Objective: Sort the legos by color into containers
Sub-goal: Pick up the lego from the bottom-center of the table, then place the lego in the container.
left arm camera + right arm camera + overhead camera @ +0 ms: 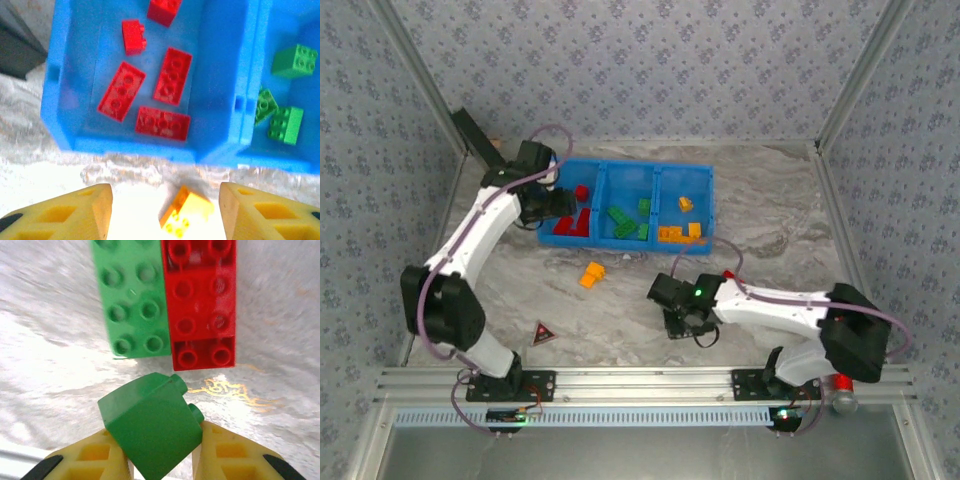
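**Lego sort: holdings by view**

Top view: I log the blue bin (640, 163), with red, green and orange legos in its left, middle and right compartments. Two orange bricks lie loose on the table.

Left wrist view: the left gripper (165, 195) is spread wide and holds nothing. Five red bricks (170, 80) lie in the compartment ahead.

Right wrist view: the right gripper (162, 440) is clamped on a small green brick (150, 425), a grip I cannot make out from above. Beyond it, a flat green brick (132, 300) and a red brick (202, 300) touch on the table.
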Controlling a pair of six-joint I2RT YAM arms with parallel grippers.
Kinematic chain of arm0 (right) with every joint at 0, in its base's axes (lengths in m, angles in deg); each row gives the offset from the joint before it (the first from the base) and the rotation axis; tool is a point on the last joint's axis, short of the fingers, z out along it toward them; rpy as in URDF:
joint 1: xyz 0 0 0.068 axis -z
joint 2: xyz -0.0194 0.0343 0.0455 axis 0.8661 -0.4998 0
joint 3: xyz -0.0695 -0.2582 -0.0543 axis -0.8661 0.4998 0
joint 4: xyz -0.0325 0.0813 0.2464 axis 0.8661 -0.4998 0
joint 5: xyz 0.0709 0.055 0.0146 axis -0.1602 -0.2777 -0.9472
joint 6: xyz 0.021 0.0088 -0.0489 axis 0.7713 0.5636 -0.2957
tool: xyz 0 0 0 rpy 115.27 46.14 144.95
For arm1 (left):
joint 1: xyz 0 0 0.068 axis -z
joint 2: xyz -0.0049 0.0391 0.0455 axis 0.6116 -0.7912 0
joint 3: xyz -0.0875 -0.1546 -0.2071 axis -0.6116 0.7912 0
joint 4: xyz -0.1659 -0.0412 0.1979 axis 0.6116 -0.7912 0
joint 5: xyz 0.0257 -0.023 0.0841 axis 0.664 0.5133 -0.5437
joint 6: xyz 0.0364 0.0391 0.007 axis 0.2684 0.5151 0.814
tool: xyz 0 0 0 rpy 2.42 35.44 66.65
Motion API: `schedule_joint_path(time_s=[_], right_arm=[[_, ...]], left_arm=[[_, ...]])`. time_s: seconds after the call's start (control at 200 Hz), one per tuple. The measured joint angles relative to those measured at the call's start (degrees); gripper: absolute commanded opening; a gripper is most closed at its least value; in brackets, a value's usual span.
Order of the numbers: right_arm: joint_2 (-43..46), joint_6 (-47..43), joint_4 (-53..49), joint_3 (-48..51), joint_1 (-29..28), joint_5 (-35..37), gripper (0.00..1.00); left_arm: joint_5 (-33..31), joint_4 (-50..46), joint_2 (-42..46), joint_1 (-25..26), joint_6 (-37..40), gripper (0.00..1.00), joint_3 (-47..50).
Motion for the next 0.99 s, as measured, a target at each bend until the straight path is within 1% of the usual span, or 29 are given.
schedule_joint_path(time_s=[0.13,0.265,0.33,0.44,0.535,0.64,0.785,0.815,0.835,0.86,0.919,0.994], right_arm=[[1.05,-8.0,-2.89,-9.77,4.87,1.53,0.22],[-3.74,-18.27,-1.86,-20.92,11.06,3.3,0.23],[-8.24,-23.3,-0.04,-26.45,13.27,4.26,0.23],[-18.27,-31.15,4.17,-36.17,15.82,5.2,0.23],[-27.8,-36.52,6.95,-44.96,17.14,5.25,0.23],[-38.16,-40.98,7.93,-55.28,17.97,4.55,0.25],[-49.27,-44.5,7.13,-66.6,18.97,2.64,0.33],[-51.06,-44.89,6.69,-68.46,19.21,2.14,0.36],[-51.87,-45.44,6.49,-69.26,19.37,2.03,0.4],[-52.96,-45.79,6.05,-70.18,19.61,1.7,0.44],[-54.99,-46.36,5.18,-71.93,20.26,0.61,0.51],[-56.22,-47.28,4.31,-72.87,20.94,-0.37,0.56]], left_arm=[[0.55,-1.38,7.61,2.49,-0.22,0.59,7.63],[1.07,-1.16,13.68,7.3,-2.05,0.59,16.7],[1.07,0.0,15.85,9.77,-3.43,0.59,21.03],[1.03,2.29,18.23,13.68,-5.92,0.59,26.99],[0.81,4.52,19.45,17.16,-8.02,0.59,30.29],[0.39,6.91,20.11,22.34,-10.47,0.6,32.57],[-1.18,9.77,19.96,30.73,-14.53,0.6,33.05],[-1.68,10.43,19.8,32.24,-15.34,0.6,33.05],[-2.01,10.88,19.61,33.33,-15.91,0.61,33.05],[-2.23,11.52,19.32,34.47,-16.68,0.61,33.05],[-2.84,12.76,18.29,36.54,-18.29,0.61,33.05],[-3.34,13.81,16.26,37.97,-20.15,0.61,32.89]])
